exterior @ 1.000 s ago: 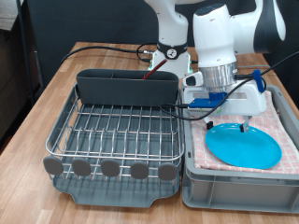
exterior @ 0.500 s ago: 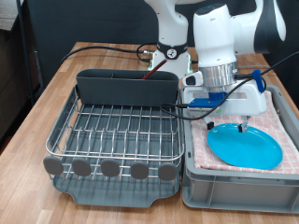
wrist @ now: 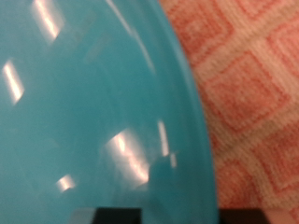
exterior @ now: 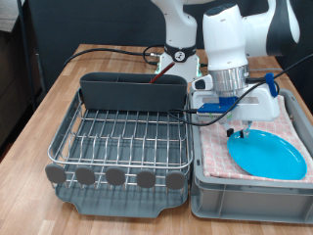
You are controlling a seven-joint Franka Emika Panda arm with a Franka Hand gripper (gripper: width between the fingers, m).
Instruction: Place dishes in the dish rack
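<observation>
1. From my remote station I saw the gripper (exterior: pixel 238 130) low over the grey bin (exterior: pixel 249 191) on the exterior view's right, right at the far-left edge of the blue plate (exterior: pixel 266 155).
2. I could not tell how far the gripper was open or whether it had hold of anything; its fingers were small and half hidden under the white arm (exterior: pixel 233 44) in the exterior view, and the wrist view showed only a dark strip of them along one border.
3. The blue plate lay flat on the pink checked cloth (exterior: pixel 293 125) inside the grey bin, towards the bin's right half in the exterior view.
4. In the wrist view the plate (wrist: pixel 93 103) filled most of the picture, glossy with light spots, and the checked cloth (wrist: pixel 257 84) showed beside its curved rim.
5. The dish rack (exterior: pixel 122 147) stood on the wooden table (exterior: pixel 54 103) to the exterior view's left, just beside the bin, with nothing I could see resting on its wire grid.
6. Its tall grey utensil holder (exterior: pixel 132 92) sat at the far side of the rack.
7. Black cables (exterior: pixel 108 51) ran across the table behind the rack.
</observation>
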